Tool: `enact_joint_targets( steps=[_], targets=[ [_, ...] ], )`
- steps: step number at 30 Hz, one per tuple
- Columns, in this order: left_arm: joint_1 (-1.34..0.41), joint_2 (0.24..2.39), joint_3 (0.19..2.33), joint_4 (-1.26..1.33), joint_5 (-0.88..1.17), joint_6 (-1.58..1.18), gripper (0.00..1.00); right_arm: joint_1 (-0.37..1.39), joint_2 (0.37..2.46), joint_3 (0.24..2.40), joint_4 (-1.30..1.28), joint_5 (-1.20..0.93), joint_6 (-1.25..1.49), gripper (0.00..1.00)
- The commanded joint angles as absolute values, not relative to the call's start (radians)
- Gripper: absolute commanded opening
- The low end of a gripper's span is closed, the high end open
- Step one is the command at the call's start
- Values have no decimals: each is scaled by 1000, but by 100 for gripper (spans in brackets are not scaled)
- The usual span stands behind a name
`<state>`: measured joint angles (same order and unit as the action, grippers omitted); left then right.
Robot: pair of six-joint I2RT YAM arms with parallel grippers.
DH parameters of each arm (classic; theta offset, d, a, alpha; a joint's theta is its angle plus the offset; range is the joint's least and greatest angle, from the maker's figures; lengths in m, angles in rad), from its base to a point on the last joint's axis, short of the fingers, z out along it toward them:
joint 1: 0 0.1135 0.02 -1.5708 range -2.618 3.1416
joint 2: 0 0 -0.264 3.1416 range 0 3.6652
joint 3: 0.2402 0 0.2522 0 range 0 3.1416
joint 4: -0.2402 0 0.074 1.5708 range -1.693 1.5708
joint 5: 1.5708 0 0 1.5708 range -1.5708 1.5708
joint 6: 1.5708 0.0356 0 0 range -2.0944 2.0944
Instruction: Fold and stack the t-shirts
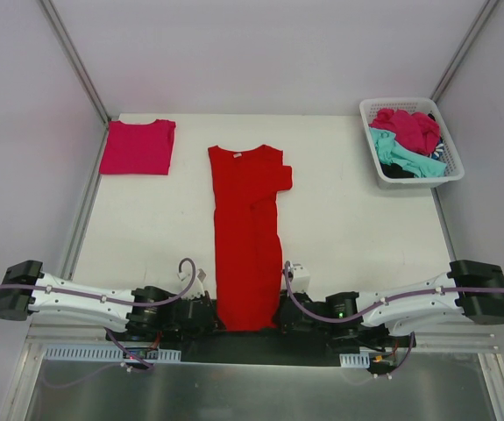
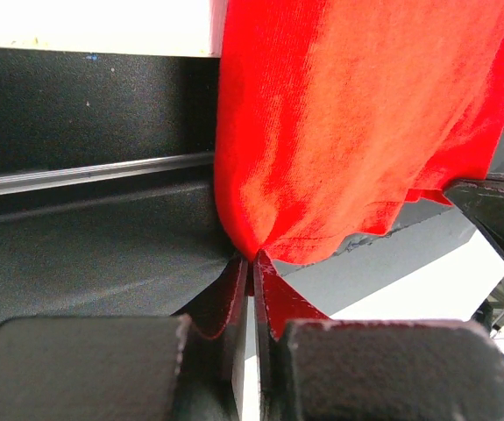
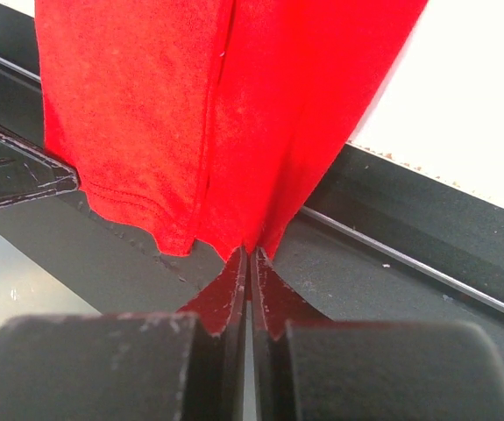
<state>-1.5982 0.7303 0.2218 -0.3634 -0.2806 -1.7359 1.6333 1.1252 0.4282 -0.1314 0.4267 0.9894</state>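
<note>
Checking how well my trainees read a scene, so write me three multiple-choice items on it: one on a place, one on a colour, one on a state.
1. Where does the folded magenta-pink t-shirt lie?
A. at the far left of the table
B. at its far right corner
C. draped over its near edge

2. What colour is the long t-shirt down the table's middle?
A. teal
B. red
C. white

3. How do the left gripper and right gripper stand?
A. both open above the table
B. each shut on the long t-shirt's near hem
C. one open, one shut on nothing

Key:
1 A, as the top view shows it by the far left corner.
2 B, as its cloth is bright red in all views.
3 B, as each wrist view shows fingers pinched together on red cloth.
</note>
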Motion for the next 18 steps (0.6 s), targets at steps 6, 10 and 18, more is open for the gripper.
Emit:
enact_joint_targets(
  steps=[6, 10, 18],
  targets=[
    [-1611, 709, 328, -566, -350, -1709, 0, 1637, 1045, 512, -293, 476, 976, 1],
    [-1594, 712, 406, -656, -382, -1671, 0, 1637, 1011, 567, -357, 506, 954, 1],
    [-1517, 759, 534, -693, -382, -1559, 0, 1595, 1003, 630, -408, 502, 879, 1]
  ],
)
